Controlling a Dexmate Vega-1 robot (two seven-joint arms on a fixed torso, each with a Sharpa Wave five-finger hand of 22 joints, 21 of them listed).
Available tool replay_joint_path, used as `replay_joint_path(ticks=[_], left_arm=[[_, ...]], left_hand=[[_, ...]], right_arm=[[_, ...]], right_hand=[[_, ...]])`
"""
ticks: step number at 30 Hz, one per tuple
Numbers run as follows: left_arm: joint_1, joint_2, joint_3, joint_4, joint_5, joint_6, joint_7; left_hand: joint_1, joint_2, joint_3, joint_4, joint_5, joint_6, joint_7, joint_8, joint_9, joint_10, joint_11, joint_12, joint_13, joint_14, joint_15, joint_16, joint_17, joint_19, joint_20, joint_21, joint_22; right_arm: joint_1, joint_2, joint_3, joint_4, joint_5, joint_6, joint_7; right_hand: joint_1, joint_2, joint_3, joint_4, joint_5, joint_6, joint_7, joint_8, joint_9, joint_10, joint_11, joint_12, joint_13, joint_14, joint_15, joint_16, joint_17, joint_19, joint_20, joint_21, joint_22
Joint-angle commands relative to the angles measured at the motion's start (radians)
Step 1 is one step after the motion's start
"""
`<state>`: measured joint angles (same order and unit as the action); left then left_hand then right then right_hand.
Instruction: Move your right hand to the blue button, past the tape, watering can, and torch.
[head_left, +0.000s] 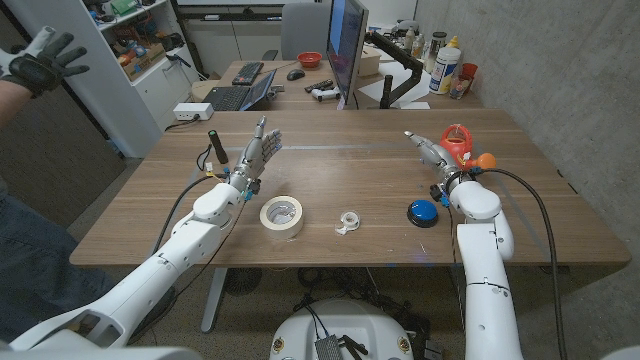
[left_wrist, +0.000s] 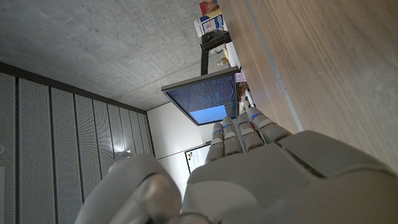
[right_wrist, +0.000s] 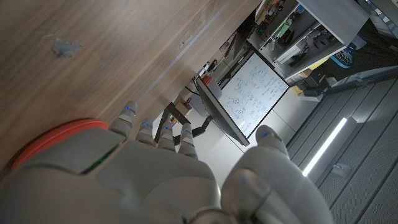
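The right robot hand (head_left: 430, 155) hovers open over the right side of the tabletop (head_left: 340, 175), fingers straight and a little apart, holding nothing, reaching toward 11 o'clock from its wrist. The blue button (head_left: 423, 212) lies nearer the robot than those fingers, at about 7 o'clock from the hand and just beside the right forearm, toward the table's middle. So the coming move looks like a pull-back toward the near edge with a slight inward shift, not a reach forward. The right hand is by far the nearer; the left robot hand (head_left: 256, 155) stands open too, fingers up, well across the table.

Going outward from the near edge: the wide masking tape roll (head_left: 282, 216) at 9 o'clock from the button, with a small clear tape roll (head_left: 347, 222) between them. The orange watering can (head_left: 461, 146) sits just beside the right hand at 3 o'clock. The black torch (head_left: 214, 148) stands upright at the far left.
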<state>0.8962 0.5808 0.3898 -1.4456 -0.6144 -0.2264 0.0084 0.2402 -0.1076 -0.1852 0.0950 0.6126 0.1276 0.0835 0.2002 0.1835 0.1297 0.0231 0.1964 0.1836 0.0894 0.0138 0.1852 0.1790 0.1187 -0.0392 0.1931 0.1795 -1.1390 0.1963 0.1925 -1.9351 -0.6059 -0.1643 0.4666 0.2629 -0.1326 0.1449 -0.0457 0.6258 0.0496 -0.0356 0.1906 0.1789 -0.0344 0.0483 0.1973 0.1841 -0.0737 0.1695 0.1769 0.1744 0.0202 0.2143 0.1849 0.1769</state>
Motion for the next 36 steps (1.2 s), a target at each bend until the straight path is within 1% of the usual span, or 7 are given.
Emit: replay_joint_path(ticks=[1, 10, 18, 21, 27, 36], left_arm=[[-0.009, -0.008, 0.012, 0.010, 0.008, 0.005, -0.005], [-0.009, -0.010, 0.017, 0.006, 0.013, 0.009, -0.002], [-0.006, -0.011, 0.019, 0.004, 0.016, 0.011, 0.000], [-0.003, -0.011, 0.019, 0.002, 0.017, 0.007, 0.003], [0.003, -0.008, 0.016, -0.010, 0.020, 0.005, 0.009], [0.020, 0.002, 0.005, -0.039, 0.002, 0.000, -0.001]], left_hand=[[0.013, 0.000, -0.004, -0.005, 0.005, 0.010, -0.004, 0.010, 0.005, 0.000, 0.001, 0.002, 0.003, -0.003, 0.006, 0.002, 0.002, -0.003, 0.000, 0.002, 0.001], [0.017, 0.002, -0.006, -0.006, 0.007, 0.010, -0.004, 0.009, 0.005, -0.001, 0.001, 0.002, 0.003, -0.003, 0.006, 0.003, 0.002, -0.005, 0.003, 0.002, 0.001], [0.019, 0.003, -0.007, -0.006, 0.008, 0.010, -0.005, 0.008, 0.005, -0.001, -0.001, 0.002, 0.003, -0.003, 0.005, 0.003, 0.003, -0.007, 0.005, 0.002, 0.001], [0.020, 0.004, -0.008, -0.007, 0.009, 0.010, -0.005, 0.008, 0.005, -0.001, 0.001, 0.002, 0.003, -0.003, 0.005, 0.003, 0.003, -0.007, 0.006, 0.002, 0.001], [0.022, 0.006, -0.009, -0.007, 0.010, -0.006, -0.005, 0.001, 0.005, -0.002, -0.003, 0.002, 0.003, -0.004, 0.002, 0.003, 0.003, -0.008, 0.007, 0.002, 0.002], [0.024, 0.006, -0.012, -0.008, 0.012, -0.009, -0.004, 0.000, 0.005, -0.003, -0.005, 0.002, 0.003, -0.005, 0.001, 0.003, 0.003, -0.010, 0.008, 0.002, 0.002]], right_arm=[[-0.046, -0.011, -0.037, -0.062, -0.075, -0.050, -0.008], [-0.079, -0.016, -0.063, -0.108, -0.120, -0.074, -0.027], [-0.104, -0.022, -0.083, -0.138, -0.156, -0.098, -0.036], [-0.117, -0.024, -0.098, -0.158, -0.186, -0.120, -0.040], [-0.135, -0.029, -0.119, -0.180, -0.220, -0.142, -0.050], [-0.159, -0.037, -0.159, -0.214, -0.286, -0.190, -0.058]], right_hand=[[0.014, 0.000, 0.002, -0.009, 0.010, -0.005, -0.001, 0.001, 0.004, -0.003, -0.001, 0.000, 0.002, -0.003, -0.004, 0.004, 0.004, -0.010, 0.002, -0.001, 0.001], [0.027, -0.004, 0.000, -0.018, 0.019, -0.005, -0.005, 0.003, 0.004, 0.000, 0.004, 0.003, 0.002, -0.002, -0.006, 0.005, 0.004, -0.014, 0.001, 0.000, 0.002], [0.033, -0.005, -0.002, -0.022, 0.024, -0.003, -0.007, 0.004, 0.004, -0.001, 0.002, 0.003, 0.002, -0.002, -0.007, 0.006, 0.004, -0.016, 0.002, 0.000, 0.002], [0.036, -0.006, -0.003, -0.024, 0.026, -0.002, -0.008, 0.004, 0.004, -0.001, 0.001, 0.004, 0.002, -0.002, -0.008, 0.006, 0.004, -0.018, 0.002, 0.000, 0.002], [0.041, -0.007, -0.005, -0.028, 0.031, 0.002, -0.012, 0.006, 0.004, 0.000, 0.000, 0.005, 0.002, -0.002, -0.012, 0.006, 0.005, -0.020, 0.002, 0.001, 0.002], [0.049, -0.009, -0.007, -0.033, 0.037, 0.006, -0.017, 0.008, 0.004, 0.000, -0.004, 0.006, 0.002, -0.003, -0.015, 0.006, 0.005, -0.023, 0.002, 0.001, 0.003]])
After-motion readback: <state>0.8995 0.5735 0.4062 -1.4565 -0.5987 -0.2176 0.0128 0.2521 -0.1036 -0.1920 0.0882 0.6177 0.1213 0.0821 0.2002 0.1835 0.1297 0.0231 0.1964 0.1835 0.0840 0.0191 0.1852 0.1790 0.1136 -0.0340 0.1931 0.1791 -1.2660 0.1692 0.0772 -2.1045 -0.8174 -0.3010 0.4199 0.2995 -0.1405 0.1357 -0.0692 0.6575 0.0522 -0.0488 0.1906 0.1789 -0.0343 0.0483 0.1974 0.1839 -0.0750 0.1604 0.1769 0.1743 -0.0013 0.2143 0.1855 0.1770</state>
